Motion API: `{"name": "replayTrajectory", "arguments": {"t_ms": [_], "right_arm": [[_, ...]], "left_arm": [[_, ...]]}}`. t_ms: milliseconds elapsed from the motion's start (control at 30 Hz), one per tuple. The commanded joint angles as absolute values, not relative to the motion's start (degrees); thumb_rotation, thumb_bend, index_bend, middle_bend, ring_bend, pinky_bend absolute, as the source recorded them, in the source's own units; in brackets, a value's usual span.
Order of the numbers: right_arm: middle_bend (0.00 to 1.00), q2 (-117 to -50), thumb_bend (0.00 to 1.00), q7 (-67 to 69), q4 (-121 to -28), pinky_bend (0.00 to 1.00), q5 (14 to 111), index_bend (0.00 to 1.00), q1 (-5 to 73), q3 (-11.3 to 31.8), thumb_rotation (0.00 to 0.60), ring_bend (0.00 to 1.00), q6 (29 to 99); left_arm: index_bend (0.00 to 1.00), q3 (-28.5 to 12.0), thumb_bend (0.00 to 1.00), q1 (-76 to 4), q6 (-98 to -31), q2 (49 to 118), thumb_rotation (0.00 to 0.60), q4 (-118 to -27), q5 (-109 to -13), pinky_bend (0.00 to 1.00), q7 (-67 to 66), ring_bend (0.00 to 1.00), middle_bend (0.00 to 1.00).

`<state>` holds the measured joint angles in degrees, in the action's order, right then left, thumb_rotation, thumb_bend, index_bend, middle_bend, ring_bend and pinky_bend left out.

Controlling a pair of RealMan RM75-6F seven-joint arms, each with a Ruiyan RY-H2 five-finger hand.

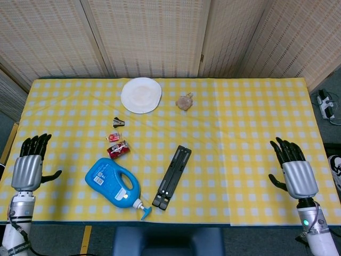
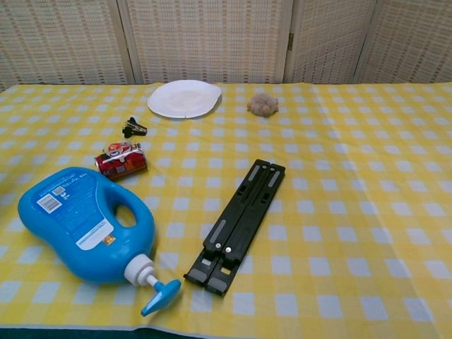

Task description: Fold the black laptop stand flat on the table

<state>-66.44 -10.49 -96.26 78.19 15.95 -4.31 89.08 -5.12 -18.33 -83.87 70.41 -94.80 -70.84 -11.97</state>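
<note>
The black laptop stand [image 1: 171,176] [image 2: 237,223] lies folded flat on the yellow checked tablecloth, near the front edge, its two bars side by side. My left hand [image 1: 27,168] hangs over the table's left edge, fingers spread, holding nothing. My right hand [image 1: 296,174] hovers at the right edge, fingers apart and empty. Both hands are far from the stand. Neither hand shows in the chest view.
A blue detergent jug [image 1: 115,186] [image 2: 88,224] lies left of the stand, its pump pointing to the front. A red can [image 1: 118,149] and a black clip [image 1: 118,122] lie behind it. A white plate [image 1: 141,95] and a brown lump [image 1: 185,101] sit at the back.
</note>
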Motion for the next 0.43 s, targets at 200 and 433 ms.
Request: {"name": "replayTrajectory", "arguments": {"t_ms": [200,433], "right_arm": [[0.05,-66.65,0.27,-3.11,-92.41,0.04,78.35,0.00,8.45,-3.78,0.600,0.06,94.01],[0.06,-65.90,0.27,2.09,-90.60,0.03,81.00,0.00,6.62,-3.64,0.600,0.06,92.64]], "left_arm": [[0.09,-1.63,0.07,-11.72,-91.27,69.59,0.600,-95.99,-76.20,0.00,-11.89,0.07,0.10],[0.09,0.64,0.07,-8.94,-92.45,68.80,0.600,-96.72,-80.39,0.00,-11.16,0.07,0.10]]}}
